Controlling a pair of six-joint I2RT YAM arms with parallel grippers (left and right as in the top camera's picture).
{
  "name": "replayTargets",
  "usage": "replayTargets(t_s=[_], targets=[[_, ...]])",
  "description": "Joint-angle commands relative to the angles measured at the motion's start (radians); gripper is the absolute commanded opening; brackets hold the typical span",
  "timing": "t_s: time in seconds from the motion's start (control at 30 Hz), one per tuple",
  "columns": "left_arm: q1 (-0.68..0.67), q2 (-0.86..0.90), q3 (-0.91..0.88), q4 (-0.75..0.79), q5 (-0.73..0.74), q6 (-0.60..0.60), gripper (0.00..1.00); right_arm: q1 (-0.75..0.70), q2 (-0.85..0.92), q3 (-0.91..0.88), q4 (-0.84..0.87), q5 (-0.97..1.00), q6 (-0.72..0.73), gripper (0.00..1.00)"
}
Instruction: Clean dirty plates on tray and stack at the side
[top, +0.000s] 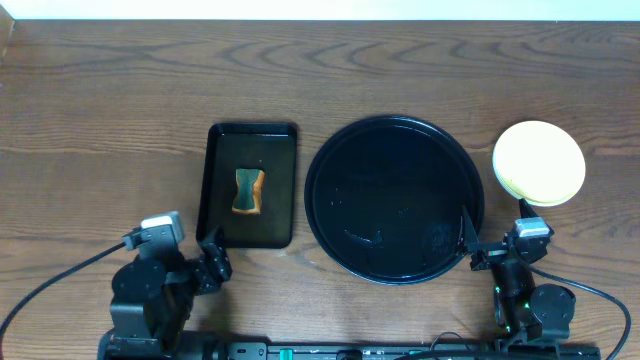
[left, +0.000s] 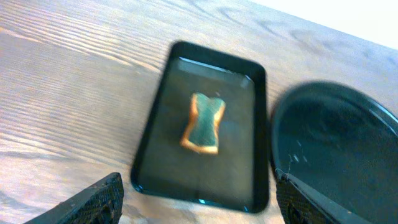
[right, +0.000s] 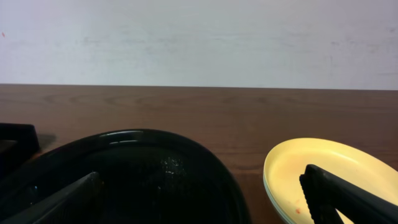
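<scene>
Plates: a stack (top: 538, 160) sits on the wooden table (top: 100, 120), just beside the right rim of the round black tray (top: 396, 121), with a narrow gap between them. Nothing lies in the tray.

Right gripper (right: 200, 180): by the near right rim of the round tray, level with the gap between tray and stack. The stack lies just ahead of it and slightly right. Jaws are spread wide and hold nothing. In the wrist view the left finger (right: 59, 199) shows over the tray and the right finger (right: 348, 199) over the near part of the top plate. I cannot tell whether either touches.

Appearance: the top plate is pale yellow, smooth and matte. A small orange speck shows near its near edge in the wrist view. A paler rim peeks out beneath its left edge. How many plates are in the stack cannot be read.

Orientation: the stack lies flat, face up. The plates are round, so they have no long axis.

Left gripper (left: 199, 186): near the near end of the rectangular black tray (top: 213, 185), jaws wide and empty. A yellow-green sponge (top: 249, 191) lies in that tray, long axis running away from the robot.
</scene>
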Motion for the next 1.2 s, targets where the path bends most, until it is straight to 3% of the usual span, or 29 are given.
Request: replayTargets(t_s=[0.0,0.33,0.57,0.67,0.83,0.9,1.17], targets=[[0.059,-0.060,-0.067,0.035,-0.016,0.020,0.79,0.015,-0.005,-0.001,-0.004,-0.001,-0.014,0.99],[0.119,-0.303,-0.377,0.381,-0.015,0.027,0.79,0.015,-0.005,-0.001,-0.004,-0.001,-0.014,0.99],[0.119,-0.313,-0.568,0.795,0.032,0.077,0.79,0.015,-0.005,-0.001,-0.004,-0.001,-0.014,0.99],[0.119,-0.313,-0.636,0.903,0.043,0.095,0.79,0.015,-0.005,-0.001,-0.004,-0.001,-0.014,0.99],[0.117,-0.313,-0.636,0.821,0.087,0.194,0.79,0.015,-0.005,-0.001,-0.004,-0.001,-0.014,0.99],[0.117,-0.313,-0.636,0.746,0.086,0.192,0.79,0.015,-0.005,-0.001,-0.004,-0.001,-0.014,0.99],[0.117,-0.310,-0.636,0.752,0.087,0.185,0.79,0.015,-0.005,-0.001,-0.004,-0.001,-0.014,0.99]])
